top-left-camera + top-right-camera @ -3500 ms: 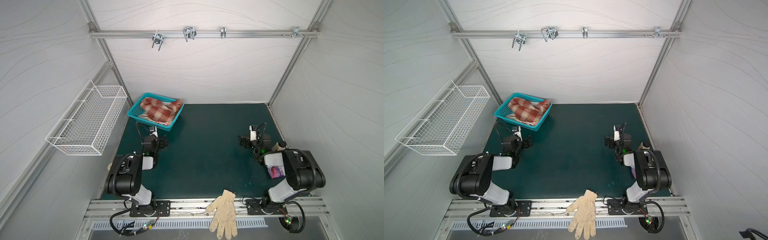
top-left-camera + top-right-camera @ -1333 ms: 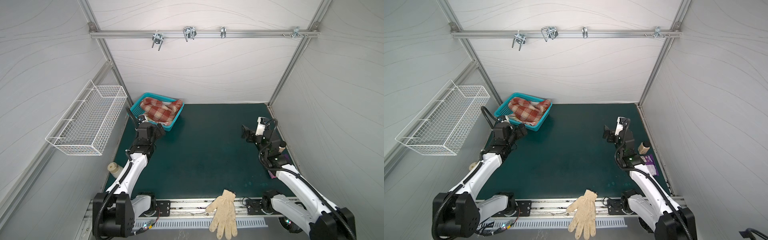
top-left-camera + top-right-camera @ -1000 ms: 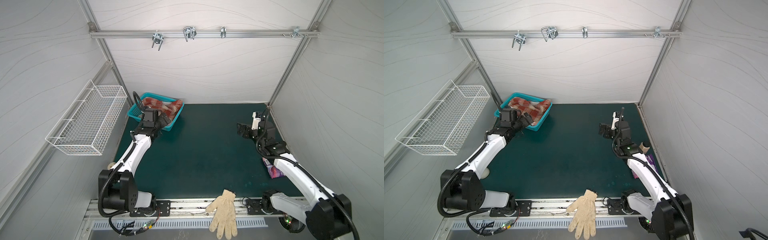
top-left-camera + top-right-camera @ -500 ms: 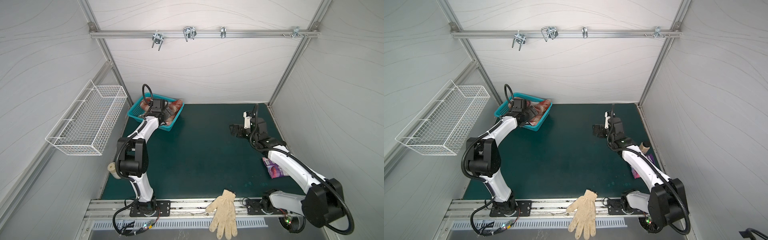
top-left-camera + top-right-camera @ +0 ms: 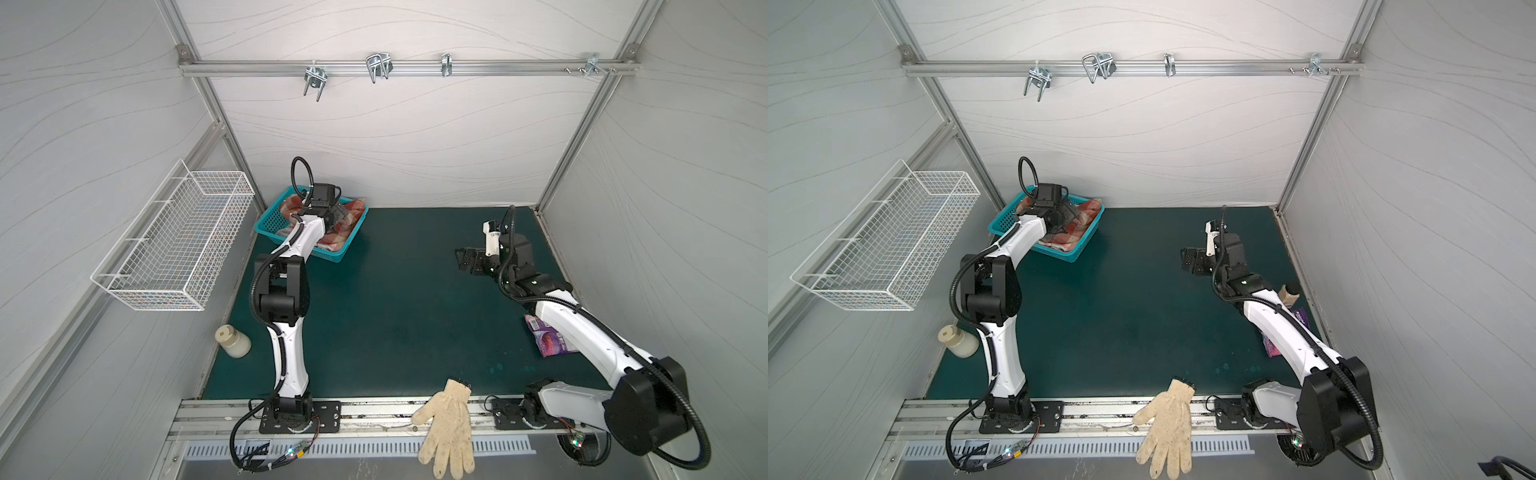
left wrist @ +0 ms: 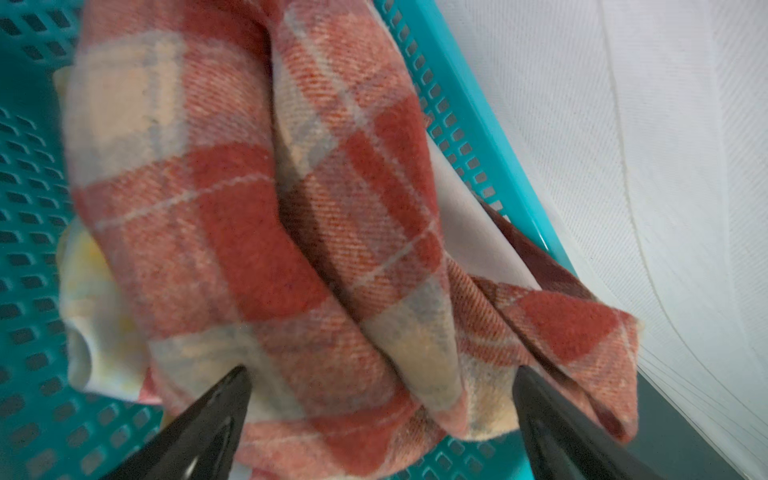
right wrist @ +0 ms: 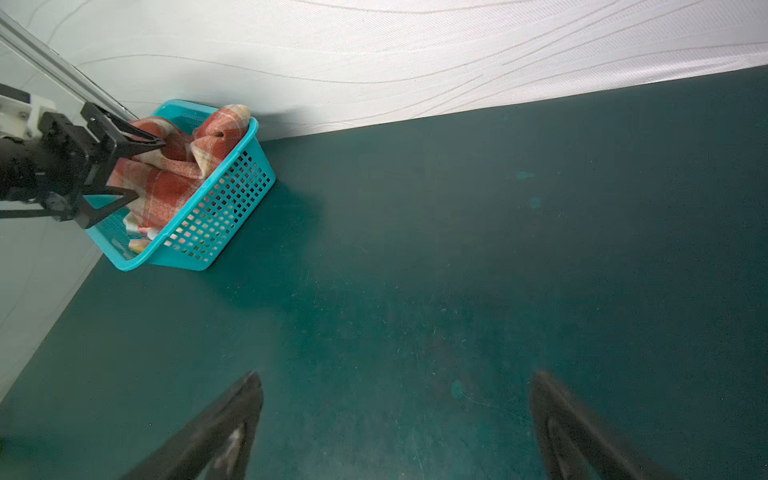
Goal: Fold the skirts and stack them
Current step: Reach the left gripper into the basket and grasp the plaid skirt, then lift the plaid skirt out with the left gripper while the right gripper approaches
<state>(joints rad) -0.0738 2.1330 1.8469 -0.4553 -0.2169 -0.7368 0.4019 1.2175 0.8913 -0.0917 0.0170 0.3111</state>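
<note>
My left tool, spread wide, hovers at the plaid skirt in the basket; right tool released, empty.

skirts in basket, back-left corner; glove on front rail; jar left edge; packet right edge

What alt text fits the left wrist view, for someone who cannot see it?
A crumpled rust-red and cream plaid skirt lies heaped in a teal perforated basket, with the left gripper open and poised close over it, not yet gripping. A pale yellow cloth peeks out from under the plaid.
</note>
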